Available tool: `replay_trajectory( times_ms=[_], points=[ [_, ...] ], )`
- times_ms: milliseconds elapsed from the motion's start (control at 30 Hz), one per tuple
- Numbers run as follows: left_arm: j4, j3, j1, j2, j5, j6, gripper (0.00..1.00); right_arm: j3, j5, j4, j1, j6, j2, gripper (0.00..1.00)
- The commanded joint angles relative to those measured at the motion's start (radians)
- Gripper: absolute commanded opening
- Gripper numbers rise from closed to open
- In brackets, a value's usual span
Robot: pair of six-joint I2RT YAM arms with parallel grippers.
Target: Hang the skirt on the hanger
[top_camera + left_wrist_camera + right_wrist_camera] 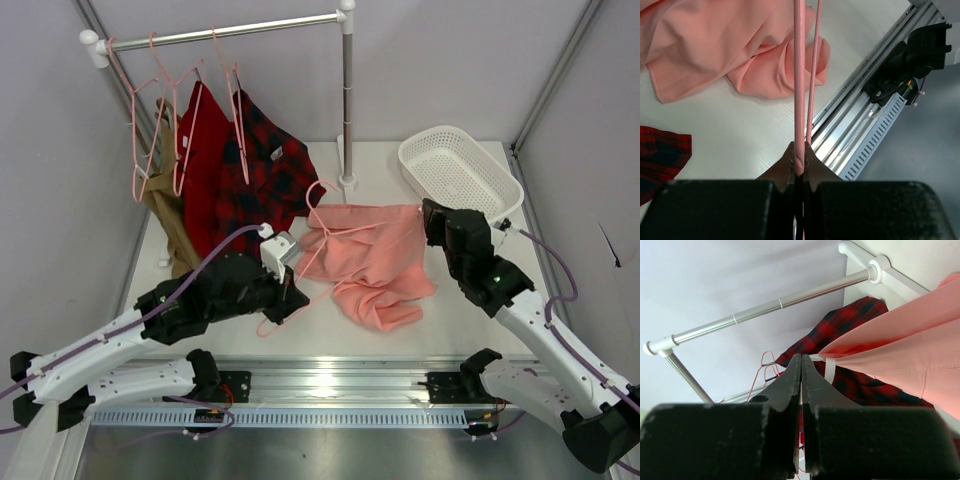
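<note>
**Two robot arms hold a hanger and a skirt on a white bench**

Seen from above, a white bench [340,335] carries a soft salmon-pink cloth skirt [385,265], crumpled at centre right. A thin pale-pink wire clothes hanger [799,75] lies partly over the skirt's left side, with its hook pointing towards the back of the bench.

The left arm [200,300] stretches low from its base at the near left corner. Its forearm slants across the bench and its black wrist points right, towards the skirt. In the left wrist view its jaws are closed tight on one wire of the hanger, which runs straight away from them over the bench and the cloth.

The right arm [490,275] rises from the near right corner and leans inward. Its wrist bends down to the skirt's far right corner. In the right wrist view its jaws are pressed together on the skirt's edge, beside a small white strip, and the cloth spreads taut away from them.

At the back, a white metal rail [250,28] holds a red-and-black plaid shirt [255,170], a plain red garment [205,140], a tan garment [170,215] and spare pink hangers [150,120]. A white plastic basket [460,170] sits at the far right, near the right arm's wrist.
</note>
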Motion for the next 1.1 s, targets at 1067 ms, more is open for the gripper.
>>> replay_trajectory(
  times_ms=[1067],
  points=[
    [0.147,0.073,-0.070,0.052,-0.207,-0.102,0.00,0.018,0.101,-0.024,0.012,0.057,-0.075,0.00]
  ],
)
